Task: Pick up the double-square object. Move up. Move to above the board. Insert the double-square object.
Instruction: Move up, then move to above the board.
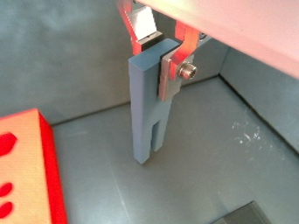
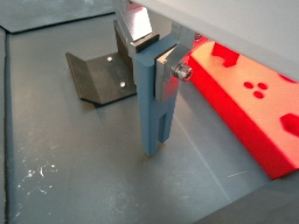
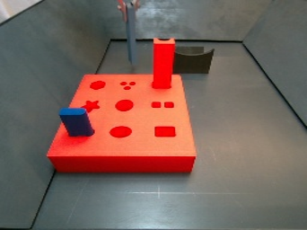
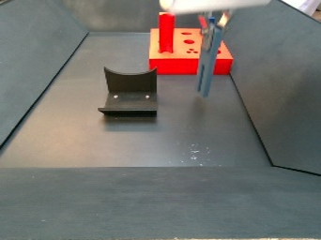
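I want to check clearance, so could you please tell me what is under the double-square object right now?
Only bare grey floor lies under the double-square object, held upright in the gripper beside the board. Whether its tip touches the floor is unclear.

Double-square object [image 1: 149, 109]: matt grey-blue plastic, smooth; gripper [image 1: 160, 54] clamping its top: bare silver metal fingers [image 1: 170, 77], screw-fastened; board [image 3: 126, 121]: matt red plastic; fixture [image 2: 100, 77]: dull grey metal.

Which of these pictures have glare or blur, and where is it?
In a side view, the gripper body is washed out white at the top edge; in both wrist views its underside is overexposed pale while the double-square object stays fairly sharp; in a side view the board is evenly lit.
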Tool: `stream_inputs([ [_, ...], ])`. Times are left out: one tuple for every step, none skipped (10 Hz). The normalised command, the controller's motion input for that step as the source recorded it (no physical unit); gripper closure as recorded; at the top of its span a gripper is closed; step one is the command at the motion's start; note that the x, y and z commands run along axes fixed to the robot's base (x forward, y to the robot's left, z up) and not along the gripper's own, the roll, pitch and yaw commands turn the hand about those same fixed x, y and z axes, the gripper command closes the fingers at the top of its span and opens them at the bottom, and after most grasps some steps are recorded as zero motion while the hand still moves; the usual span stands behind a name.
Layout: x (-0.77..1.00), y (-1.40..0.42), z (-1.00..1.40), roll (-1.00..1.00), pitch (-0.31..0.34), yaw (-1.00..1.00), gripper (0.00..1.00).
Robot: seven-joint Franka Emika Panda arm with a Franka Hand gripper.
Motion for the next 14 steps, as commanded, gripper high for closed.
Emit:
stream_inputs([
  [-0.06,-0.03,0.53,0.01,0.074,-0.02,1.00],
  [-0.03,-0.02,0.37,0.02,0.072,-0.02,1.00],
  [-0.01,-0.01,0.21,0.03,0.074,-0.02,1.00],
  [-0.26,-0.26,1.00,0.30,-0.005,0.20,1.00],
  [-0.26,-0.26,1.00,0.30,-0.004,0.20,1.00],
  [-0.25,-0.23,1.00,0.29,-0.037,0.16,1.00],
  [-0.23,-0.21,1.00,0.23,-0.038,0.11,1.00],
  [-0.22,-0.19,1.00,0.18,-0.027,0.08,1.00],
  [-0.20,-0.18,1.00,0.15,-0.011,0.06,1.00],
  [-0.18,-0.17,1.00,0.14,0.005,0.05,1.00],
  [-0.17,-0.16,1.00,0.13,0.022,0.04,1.00],
  [-0.13,-0.13,1.00,0.12,0.043,0.04,1.00],
  [-0.08,-0.09,0.85,0.11,0.058,0.04,1.00],
  [-0.05,-0.07,0.74,0.10,0.065,0.04,1.00],
])
